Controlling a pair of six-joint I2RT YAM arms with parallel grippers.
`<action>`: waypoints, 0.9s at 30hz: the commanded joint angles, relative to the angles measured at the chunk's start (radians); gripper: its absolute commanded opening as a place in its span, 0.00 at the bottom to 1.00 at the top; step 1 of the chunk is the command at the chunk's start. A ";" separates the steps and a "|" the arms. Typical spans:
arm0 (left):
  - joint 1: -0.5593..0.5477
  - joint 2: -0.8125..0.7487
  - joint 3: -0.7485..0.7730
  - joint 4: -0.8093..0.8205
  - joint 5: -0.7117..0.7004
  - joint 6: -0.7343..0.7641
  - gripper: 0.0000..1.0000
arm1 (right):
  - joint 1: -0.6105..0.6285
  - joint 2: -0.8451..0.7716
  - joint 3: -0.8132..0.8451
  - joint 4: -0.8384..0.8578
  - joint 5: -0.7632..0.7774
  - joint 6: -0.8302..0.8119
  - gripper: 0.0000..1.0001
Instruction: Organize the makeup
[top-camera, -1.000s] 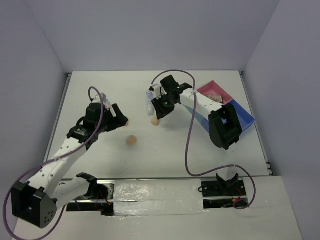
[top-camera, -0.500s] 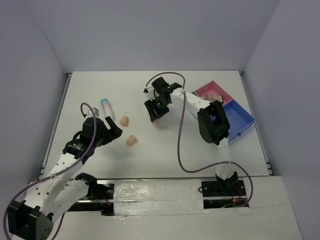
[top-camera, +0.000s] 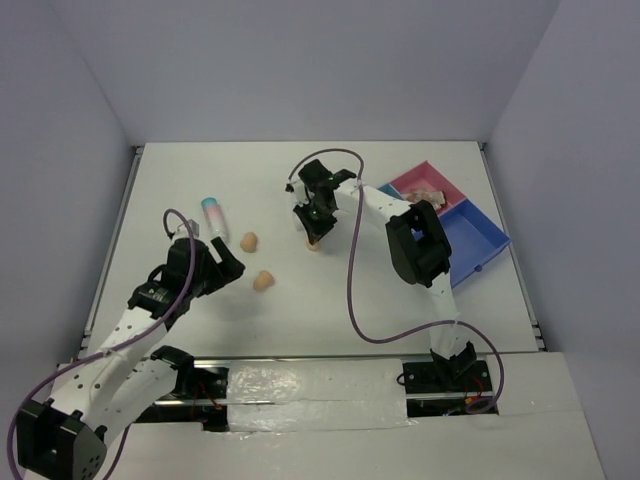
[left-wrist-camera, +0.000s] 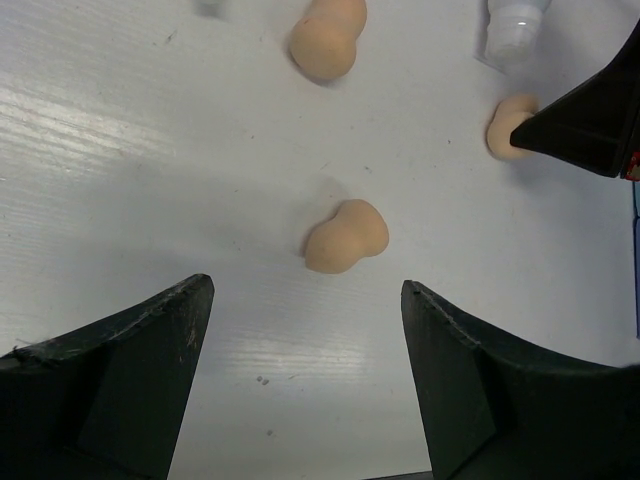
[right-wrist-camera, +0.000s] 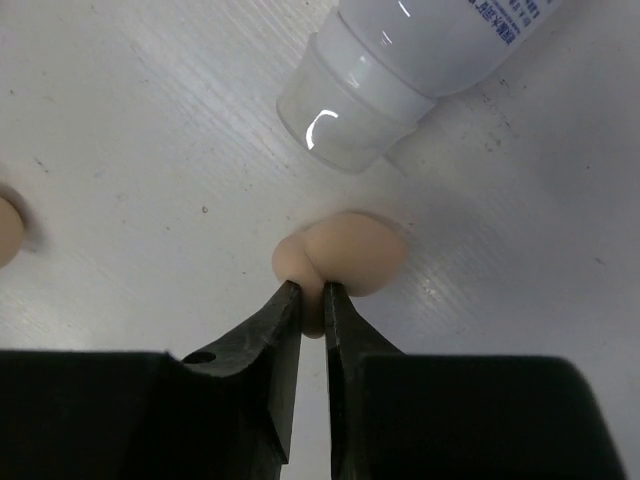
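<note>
Three peach sponges lie mid-table: one (top-camera: 249, 241), one (top-camera: 264, 281) and one (top-camera: 313, 243). My right gripper (right-wrist-camera: 312, 295) is shut on the end of the third sponge (right-wrist-camera: 345, 255), which rests on the table beside the cap of the white tube with blue print (right-wrist-camera: 420, 50). My left gripper (left-wrist-camera: 305, 290) is open and empty, just short of the nearest sponge (left-wrist-camera: 346, 236). The pink-white tube with the teal cap (top-camera: 213, 216) lies left of the sponges. In the top view the right gripper (top-camera: 313, 236) hides most of the white tube.
The divided tray stands at the right, with a pink compartment (top-camera: 412, 180) holding flat pinkish items and a blue compartment (top-camera: 478, 236). Grey walls close in the table on the left, back and right. The right arm reaches across from the tray side.
My left gripper has drawn back toward the near left, uncovering the teal-capped tube and a sponge. My right gripper has shifted left and come down over the third sponge.
</note>
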 joint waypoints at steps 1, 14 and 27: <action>0.004 -0.011 -0.009 0.045 0.010 -0.019 0.88 | 0.008 -0.006 -0.002 -0.013 0.011 -0.054 0.14; 0.004 0.025 -0.058 0.149 0.062 0.011 0.85 | -0.102 -0.532 -0.284 -0.010 -0.242 -0.478 0.13; 0.003 0.074 -0.077 0.235 0.113 0.053 0.66 | -0.419 -0.587 -0.324 0.032 -0.136 -0.434 0.20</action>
